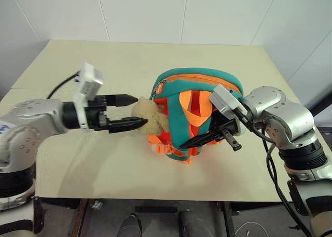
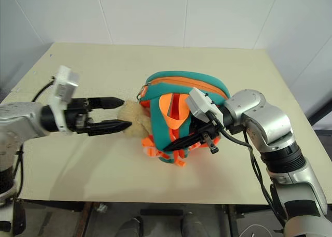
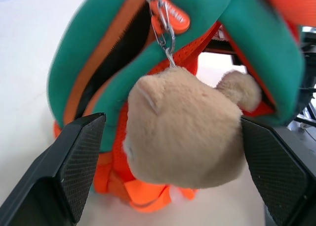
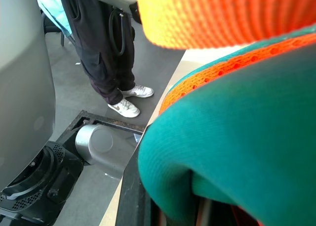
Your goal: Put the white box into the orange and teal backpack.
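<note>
The orange and teal backpack (image 1: 182, 81) stands upright in the middle of the table, straps facing me, with a tan plush head (image 1: 149, 116) hanging from its zip pull. My left gripper (image 1: 136, 111) is open, level, its fingers (image 3: 74, 171) on either side of the plush head without pressing it. In the left wrist view a dark gap shows along the backpack's zip (image 3: 106, 63). My right gripper (image 1: 193, 141) is shut on the backpack's teal shoulder strap low on its front. The white box is out of view.
The beige table (image 1: 104, 159) has bare room all round the backpack; its front edge runs close below my arms. White walls stand behind. A person's legs and shoes (image 4: 126, 100) stand on the dark floor beyond the table's edge.
</note>
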